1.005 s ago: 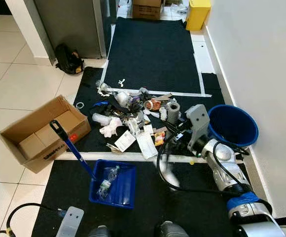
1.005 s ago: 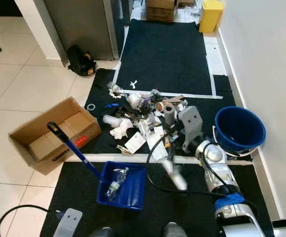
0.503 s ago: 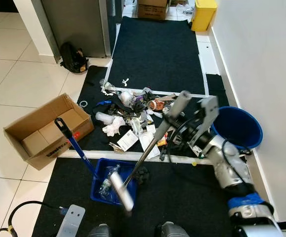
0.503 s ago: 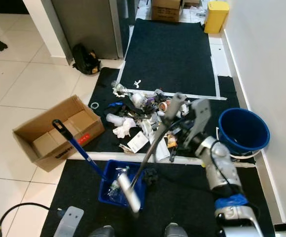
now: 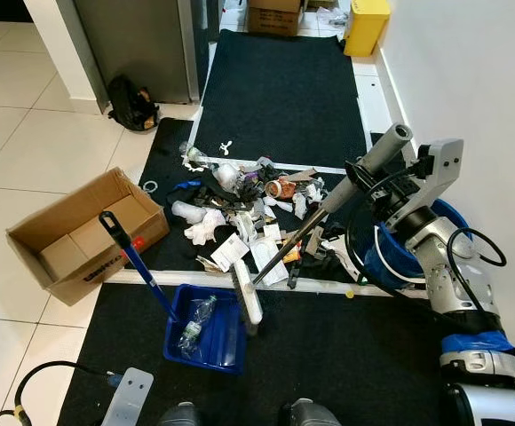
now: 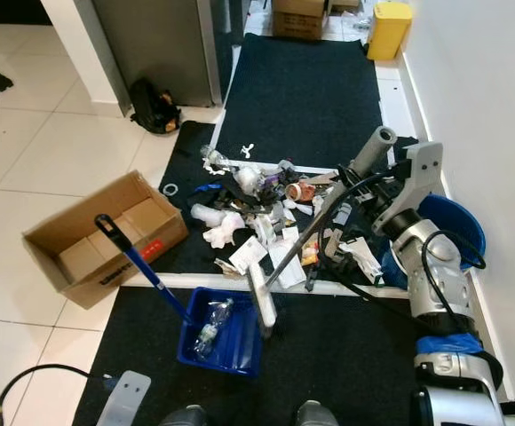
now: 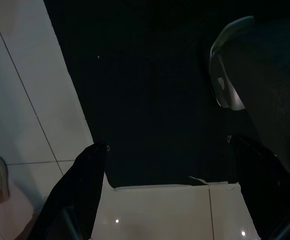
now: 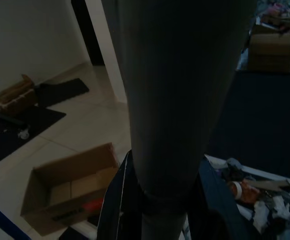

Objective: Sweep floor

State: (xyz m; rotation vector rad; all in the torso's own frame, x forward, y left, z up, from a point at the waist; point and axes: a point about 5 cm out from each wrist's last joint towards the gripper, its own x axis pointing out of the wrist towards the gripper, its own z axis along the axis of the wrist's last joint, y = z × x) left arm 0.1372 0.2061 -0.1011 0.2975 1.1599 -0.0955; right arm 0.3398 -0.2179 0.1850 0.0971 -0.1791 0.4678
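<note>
The right pincer point(image 8: 157, 200) is clamped on the broom point(image 5: 302, 232), its head beside the dustpan point(image 5: 206, 330), hiding part of the bucket point(image 5: 384, 257); the left pincer point(image 7: 167, 192), fingers apart, hangs idle.

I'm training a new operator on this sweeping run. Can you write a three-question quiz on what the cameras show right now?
1. True or false: the broom head rests beside the blue dustpan.
2. Which gripper holds the broom handle? A) left B) right C) neither
3. Fill in: the litter pile lies on the dark mat between the cardboard box and the blue ____.

Key:
1. True; the head sits at the dustpan's right edge.
2. B; the right gripper is clamped on the handle, while the left gripper hangs open over the floor.
3. Bucket.
</note>
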